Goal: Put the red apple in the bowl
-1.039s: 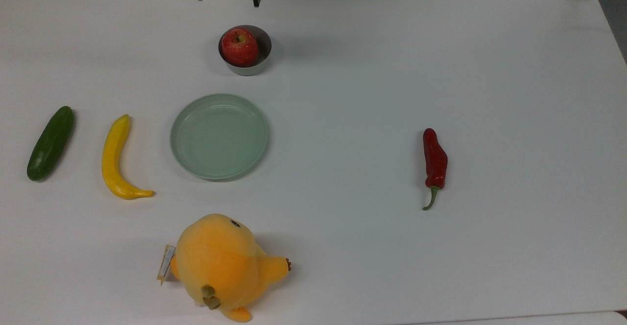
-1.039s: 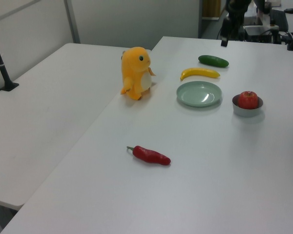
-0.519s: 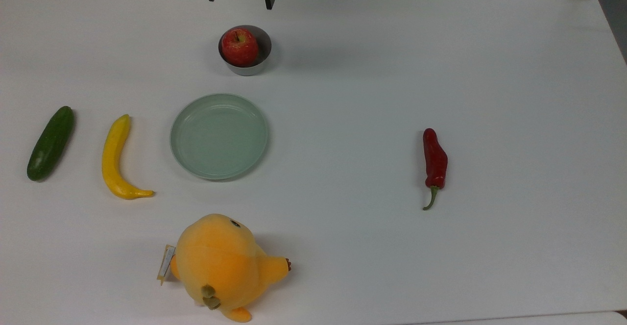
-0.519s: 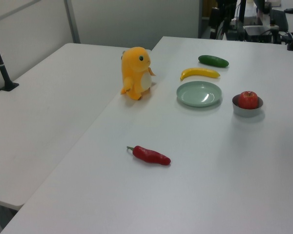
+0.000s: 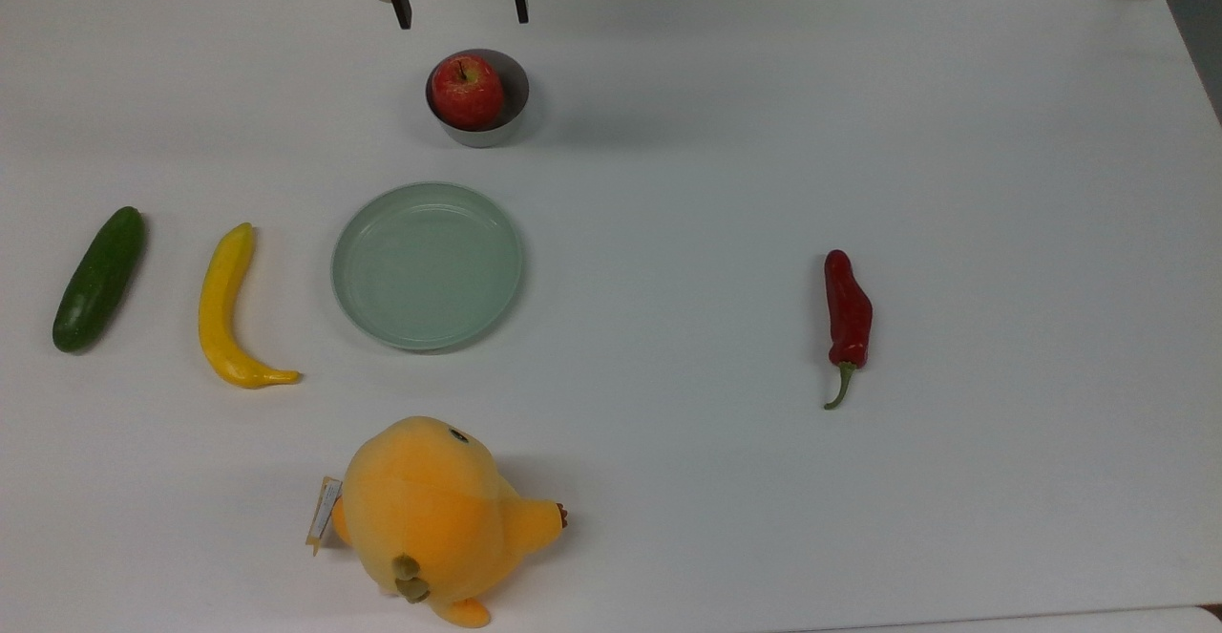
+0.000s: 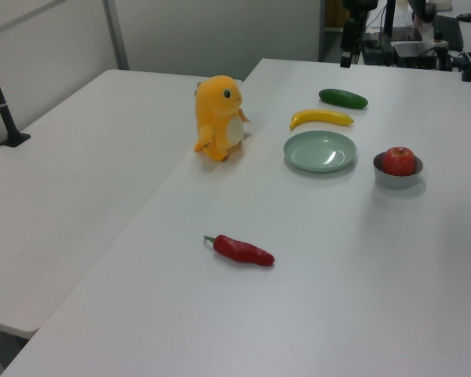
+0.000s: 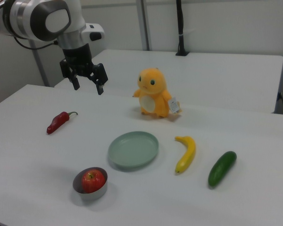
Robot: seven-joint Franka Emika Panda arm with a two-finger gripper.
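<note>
You will find the red apple [image 5: 467,91] seated inside the bowl [image 5: 516,94], and the gripper [image 5: 456,9], empty with fingers spread wide, has shifted slightly over the past second while staying high above it; placement appears complete.

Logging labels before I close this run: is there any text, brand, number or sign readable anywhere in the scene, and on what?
No text can be read.
Tag on the orange plush toy: the paper tag is too small to read.
Red apple, bowl, plate, banana, cucumber, chili pepper: no markings visible.
</note>
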